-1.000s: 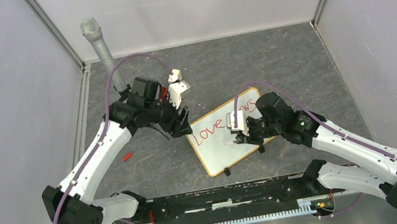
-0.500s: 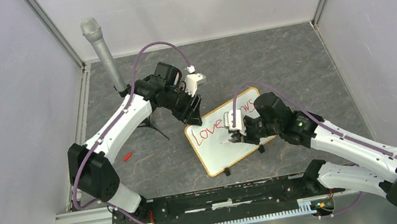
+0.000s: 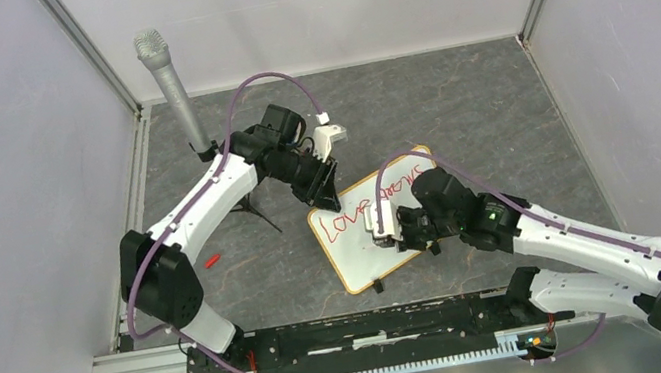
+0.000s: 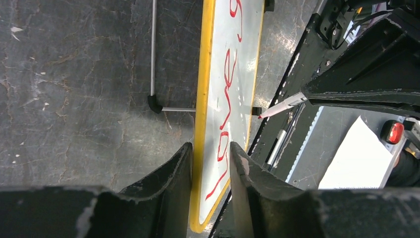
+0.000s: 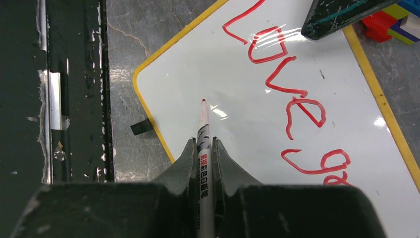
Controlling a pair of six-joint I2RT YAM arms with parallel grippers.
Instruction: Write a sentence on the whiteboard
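The small white rectangular whiteboard with a thin yellowish wood frame (image 3: 356, 261) stands propped up at a slant and skewed on the dark grey stone-patterned desk (image 3: 453, 95), between the two arms. The red cursive sentence (image 5: 287, 91) so far reads "Love", followed by a word beginning with g. The board looks light, thin and stiff, and its glossy face offers little friction. Resting on small black clip feet (image 5: 142, 127), it would probably skate or pivot under pen pressure, so it is best held at the frame, well away from fresh ink that could smear. The left pincer (image 4: 209, 148) straddles the frame at the board's far-left corner, one finger on each side and the gap narrow. I cannot tell whether it is actually pinching the frame. The right pincer (image 5: 203, 144) is clamped on the barrel of a slim white marker with a red tip (image 5: 203, 124). The tip points at bare board below the writing. The smooth barrel could slip, so a firm hold near the tip seems wise.
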